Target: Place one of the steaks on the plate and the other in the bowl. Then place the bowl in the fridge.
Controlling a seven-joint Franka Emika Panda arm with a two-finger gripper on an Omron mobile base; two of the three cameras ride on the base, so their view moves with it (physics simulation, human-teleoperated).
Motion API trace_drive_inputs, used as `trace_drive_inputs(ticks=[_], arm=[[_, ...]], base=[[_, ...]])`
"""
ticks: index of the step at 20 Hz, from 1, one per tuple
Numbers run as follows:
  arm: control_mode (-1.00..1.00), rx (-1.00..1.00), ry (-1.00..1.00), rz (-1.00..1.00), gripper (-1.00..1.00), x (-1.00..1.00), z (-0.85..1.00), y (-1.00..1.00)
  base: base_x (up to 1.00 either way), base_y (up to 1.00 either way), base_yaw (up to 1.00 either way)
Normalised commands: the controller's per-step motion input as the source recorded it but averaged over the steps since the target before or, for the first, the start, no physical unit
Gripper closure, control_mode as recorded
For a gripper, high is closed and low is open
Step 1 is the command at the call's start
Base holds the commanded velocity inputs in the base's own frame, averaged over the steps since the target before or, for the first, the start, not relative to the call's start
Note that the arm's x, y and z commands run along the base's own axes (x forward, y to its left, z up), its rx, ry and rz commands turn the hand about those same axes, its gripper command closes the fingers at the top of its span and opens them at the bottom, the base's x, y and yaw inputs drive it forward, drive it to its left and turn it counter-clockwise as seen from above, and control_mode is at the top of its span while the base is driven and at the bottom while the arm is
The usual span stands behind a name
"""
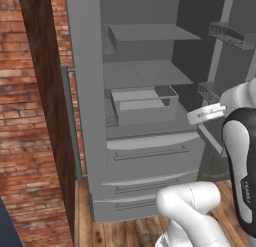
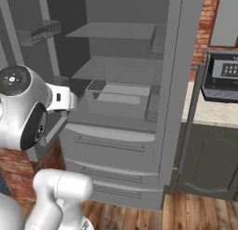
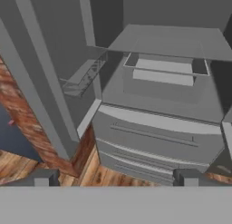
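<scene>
Brick wall (image 1: 25, 141) and a dark wooden panel (image 1: 47, 106) frame the left base view, where the fridge (image 1: 140, 141) stands with both doors swung wide, presumably so the bowl can go onto a shelf. Its grey shelves (image 1: 145, 73) and a shallow inner tray (image 1: 145, 98) carry nothing that I can make out, and the drawers below are shut. The white arm (image 1: 240, 156) rises at the right, its wrist reaching toward the open compartment.

From the right base view, the same fridge interior sits beside a pale table (image 2: 211, 112) carrying a dark appliance (image 2: 223, 80); the open right door stands edge-on between them. The arm's joint is at the left, level with the tray.

Looking along the hand, the gripper (image 3: 115, 177) is spread wide and holds nothing, its fingertips (image 3: 43, 177) well apart, aimed at the drawers (image 3: 154, 141) from outside the fridge. Neither bowl, plate nor steaks can be located from here; by my judgement the arm is either done or empty-handed.
</scene>
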Motion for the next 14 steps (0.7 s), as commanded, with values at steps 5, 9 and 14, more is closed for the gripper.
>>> trace_drive_inputs(ticks=[5,9,14], arm=[[-1.00,-0.01,-0.14,-0.06,-1.00,-0.87,-0.30,-0.29],[-1.00,0.00,-0.12,-0.02,-1.00,-0.18,-0.11,0.00],[1.00,0.00,-0.01,0.00,-1.00,0.00,0.00,0.00]], base=[[0.00,0.00,0.00],[0.00,0.00,0.00],[-0.31,-0.06,-0.01]])
